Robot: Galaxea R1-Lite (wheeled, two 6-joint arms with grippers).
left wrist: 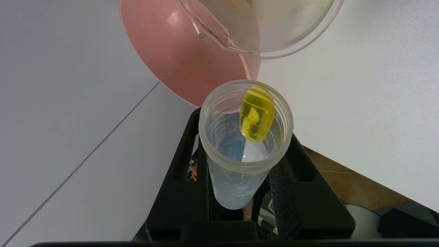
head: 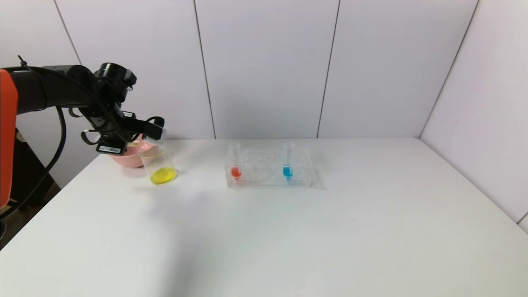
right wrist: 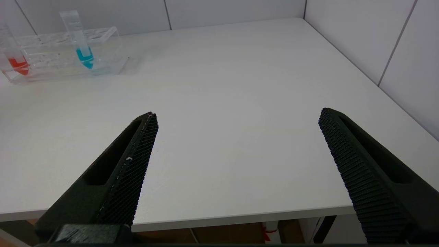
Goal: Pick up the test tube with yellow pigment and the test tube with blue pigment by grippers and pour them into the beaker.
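Observation:
My left gripper [head: 153, 128] is shut on the test tube with yellow pigment [head: 160, 133], tipped nearly level with its mouth at the rim of the beaker [head: 159, 164]. Yellow liquid lies in the beaker's bottom. In the left wrist view the gripper [left wrist: 245, 132] clamps the tube [left wrist: 240, 178] between black fingers [left wrist: 187, 151]; a yellow blob sits at its lip, just short of the beaker [left wrist: 284, 31]. The test tube with blue pigment [head: 287, 164] stands upright in the rack and also shows in the right wrist view [right wrist: 81, 44]. My right gripper [right wrist: 237, 115] is open and empty over the table's front edge.
A pink bowl [head: 128, 156] sits just behind the beaker and also shows in the left wrist view [left wrist: 178, 55]. The clear tube rack [head: 268, 175] at mid-table also holds a red-orange tube [head: 235, 165]. White walls close the back and right sides.

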